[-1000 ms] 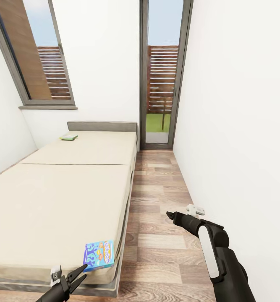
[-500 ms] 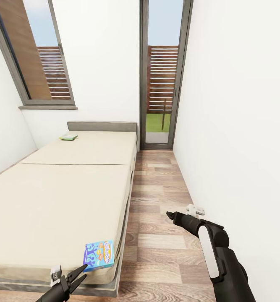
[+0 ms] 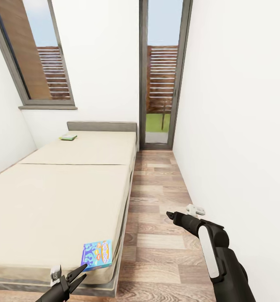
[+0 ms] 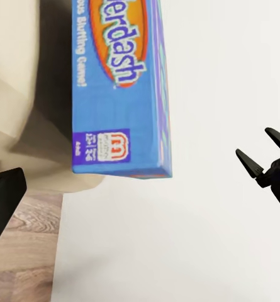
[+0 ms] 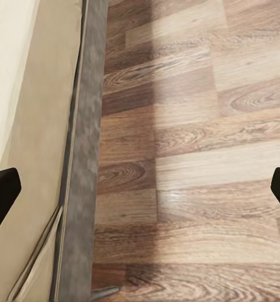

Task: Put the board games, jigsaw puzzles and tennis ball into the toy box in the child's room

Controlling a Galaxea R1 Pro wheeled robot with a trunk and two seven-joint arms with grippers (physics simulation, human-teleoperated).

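Observation:
A blue board game (image 3: 97, 255) lies flat on the beige bed (image 3: 60, 197), at its near corner beside the floor. The left wrist view shows the same box close up (image 4: 117, 88), with purple lettering on an orange oval. My left gripper (image 3: 84, 270) hovers open just short of that box, touching nothing. Far off by the headboard lies a green board game (image 3: 68, 136). Over the wooden floor right of the bed, my right gripper (image 3: 169, 216) stands open and empty; its fingertips (image 5: 4, 185) sit wide apart above the planks.
A grey bed frame (image 3: 119, 251) edges the mattress. A strip of wooden floor (image 3: 160, 251) runs between the bed and the white right wall to a glass door (image 3: 160, 84). A window (image 3: 39, 54) is at the back left.
The whole picture has shifted very slightly, so the blue box sits a touch further left in view. Both arms hold the same pose.

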